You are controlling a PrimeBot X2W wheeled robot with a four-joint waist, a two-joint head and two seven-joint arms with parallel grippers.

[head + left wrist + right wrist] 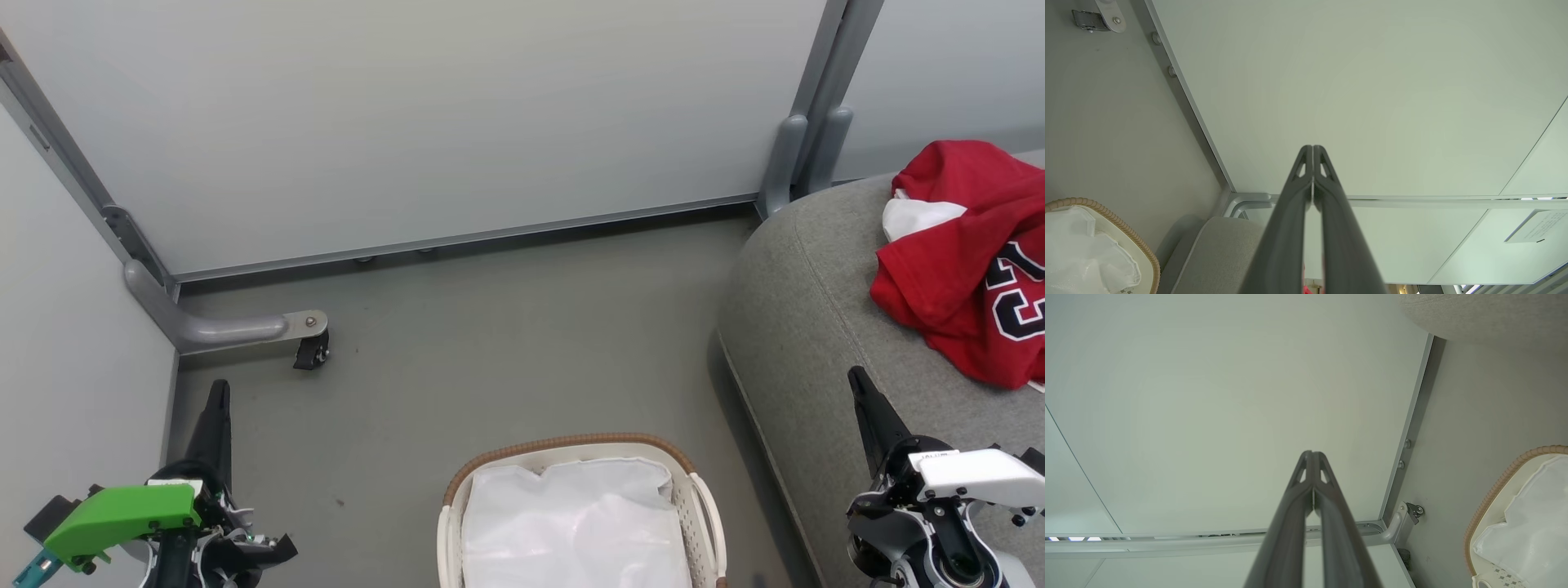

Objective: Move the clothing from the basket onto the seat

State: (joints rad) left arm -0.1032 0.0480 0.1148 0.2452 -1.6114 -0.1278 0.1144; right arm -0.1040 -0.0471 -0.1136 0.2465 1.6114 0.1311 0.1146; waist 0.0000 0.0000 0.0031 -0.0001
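The red clothing (pixel 963 261), a jersey with black-and-white numbers and a white patch, lies bunched on the grey seat (pixel 808 327) at the right. On the floor at bottom centre stands the white basket (pixel 571 445) with its brown rim, holding a white liner (pixel 571 523). My left gripper (pixel 218 390) is at the lower left, shut and holding nothing, well left of the basket. Low at the right, my right gripper (pixel 857 377) is shut and bare over the seat's near edge, below the clothing. The wrist views show the left gripper (pixel 1312 148) and right gripper (pixel 1311 453) with tips pressed together.
Pale partition walls (pixel 408 122) enclose the grey floor (pixel 490 343). A grey metal foot with a black caster (pixel 310 353) juts out at the left corner. Grey posts (pixel 804 147) stand behind the seat. The basket rim (pixel 1126 228) and seat edge (pixel 1216 253) appear in the left wrist view.
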